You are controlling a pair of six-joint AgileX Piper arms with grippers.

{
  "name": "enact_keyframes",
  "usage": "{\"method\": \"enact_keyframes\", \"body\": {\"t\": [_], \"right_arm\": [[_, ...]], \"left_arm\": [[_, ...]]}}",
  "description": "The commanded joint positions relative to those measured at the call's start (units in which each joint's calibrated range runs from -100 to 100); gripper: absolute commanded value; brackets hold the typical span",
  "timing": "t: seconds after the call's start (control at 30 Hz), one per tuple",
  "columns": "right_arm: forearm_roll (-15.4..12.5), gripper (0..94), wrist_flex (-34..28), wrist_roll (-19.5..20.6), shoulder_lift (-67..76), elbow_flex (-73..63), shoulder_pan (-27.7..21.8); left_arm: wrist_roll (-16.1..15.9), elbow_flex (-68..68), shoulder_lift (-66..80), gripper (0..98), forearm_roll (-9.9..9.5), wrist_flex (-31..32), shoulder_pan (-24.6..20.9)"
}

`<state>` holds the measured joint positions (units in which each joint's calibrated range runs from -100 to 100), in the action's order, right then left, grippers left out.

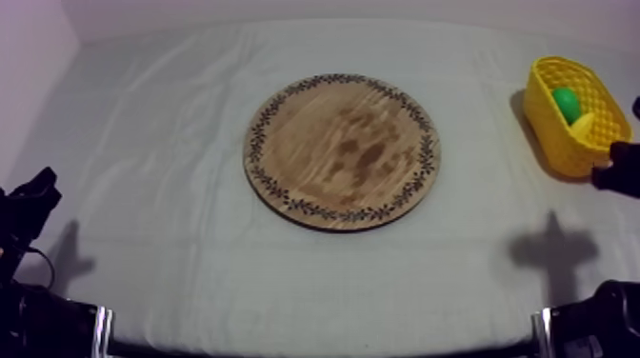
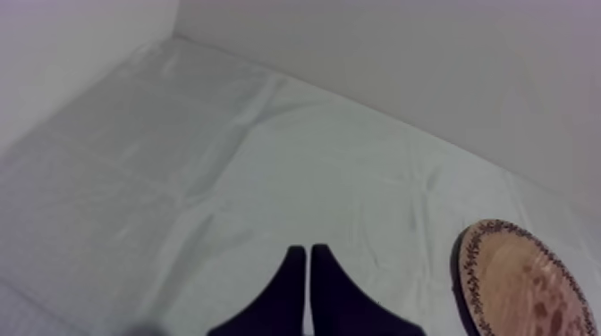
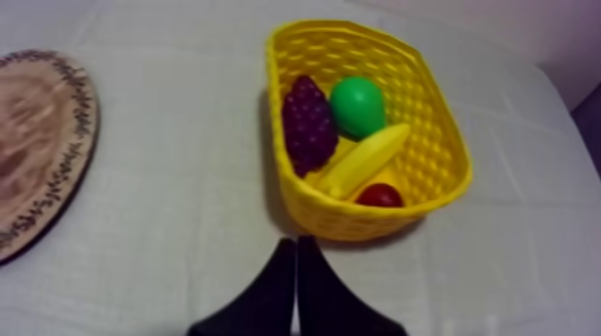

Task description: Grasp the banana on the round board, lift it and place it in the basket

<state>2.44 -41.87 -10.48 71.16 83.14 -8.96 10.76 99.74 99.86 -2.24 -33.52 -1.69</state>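
The yellow banana (image 3: 362, 161) lies inside the yellow basket (image 3: 353, 223), slanted between a bunch of purple grapes (image 3: 308, 121), a green pear (image 3: 358, 103) and a small red fruit (image 3: 380, 195). My right gripper (image 3: 296, 246) is shut on nothing, a short way in front of the basket's near wall. In the top view the basket (image 1: 548, 124) stands at the far right, with the right gripper (image 1: 611, 176) just beside it. The round wooden board (image 1: 343, 150) lies bare at mid-table. My left gripper (image 2: 308, 255) is shut, empty, over bare cloth.
The board's patterned rim (image 3: 54, 179) lies left of the basket, with a stretch of cloth between them. The left arm (image 1: 29, 205) is held up above the table's left edge. Walls close off the table at the back and the left.
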Motion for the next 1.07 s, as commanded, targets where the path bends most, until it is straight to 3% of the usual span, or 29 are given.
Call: {"method": "enact_keyframes", "body": {"t": [0.0, 0.33, 0.47, 0.6, 0.87, 1.03], "right_arm": [[0.3, 0.7, -1.5, 2.4, 12.2, 3.3, 4.2], [-3.4, 0.7, -3.3, 0.9, 23.4, 12.7, 7.9], [-3.4, 0.6, -2.2, 4.6, 24.2, 14.6, 8.2], [-3.5, 0.6, 3.2, 7.3, 24.4, 16.1, 8.4], [-3.5, 0.6, 5.3, 1.2, 24.5, 16.6, 8.4], [-3.5, 0.6, 5.4, 0.0, 24.5, 16.6, 8.4]], "left_arm": [[0.0, 0.0, 0.0, 0.1, 0.02, 0.1, 0.0], [0.0, 0.0, 0.0, 0.1, 0.02, 0.1, 0.0], [0.0, 0.0, 0.0, 0.1, 0.02, 0.1, 0.0], [0.0, 0.0, 0.0, 0.1, 0.02, 0.1, 0.0], [0.0, 0.0, 0.0, 0.1, 0.02, 0.1, 0.0], [0.0, 0.0, 0.0, 0.1, 0.02, 0.1, 0.0]]}}
